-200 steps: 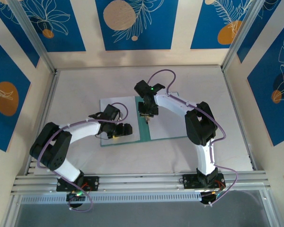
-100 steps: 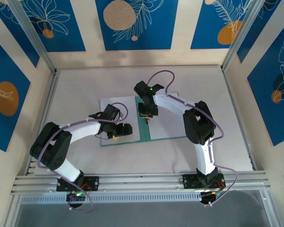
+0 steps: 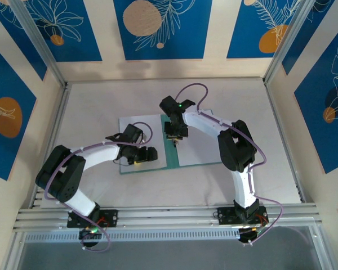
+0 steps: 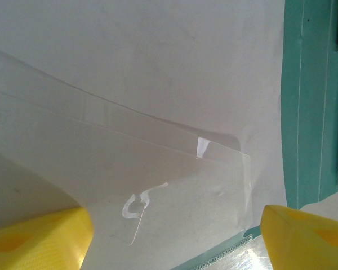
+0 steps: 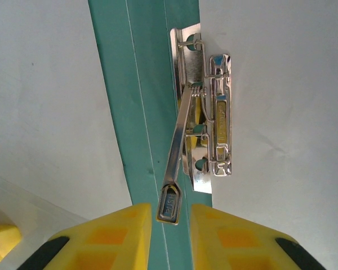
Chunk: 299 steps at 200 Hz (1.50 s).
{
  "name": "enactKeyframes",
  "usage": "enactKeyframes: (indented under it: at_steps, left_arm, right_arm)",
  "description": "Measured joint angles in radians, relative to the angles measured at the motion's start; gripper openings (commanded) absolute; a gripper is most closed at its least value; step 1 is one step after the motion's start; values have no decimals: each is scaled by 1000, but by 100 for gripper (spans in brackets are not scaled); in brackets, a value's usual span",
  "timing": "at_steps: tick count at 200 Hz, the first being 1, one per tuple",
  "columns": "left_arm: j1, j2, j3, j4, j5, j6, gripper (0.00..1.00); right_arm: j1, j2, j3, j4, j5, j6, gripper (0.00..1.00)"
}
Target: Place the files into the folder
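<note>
Metal clip lever sits between the right gripper's jaws, flat teal folder beneath; left gripper spread wide above smooth clear files.

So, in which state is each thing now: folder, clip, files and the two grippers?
folder: open, lying flat.
clip lever: raised.
files: flat on the left leaf.
left gripper: jaws wide open, above the files.
right gripper: jaws narrow, either side of the lever tip; grip unclear.
</note>
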Motion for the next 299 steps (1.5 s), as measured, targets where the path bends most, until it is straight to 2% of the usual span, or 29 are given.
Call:
enactKeyframes:
  at_steps: [149,299]
  left_arm:
    - [0,1,3,-6,1,11,81]
    - [0,13,18,-24,0,18,81]
  right_arm:
    - [-2,0,5,-13,1,-8,10]
    - [-2,0,4,-24,26,-37,7]
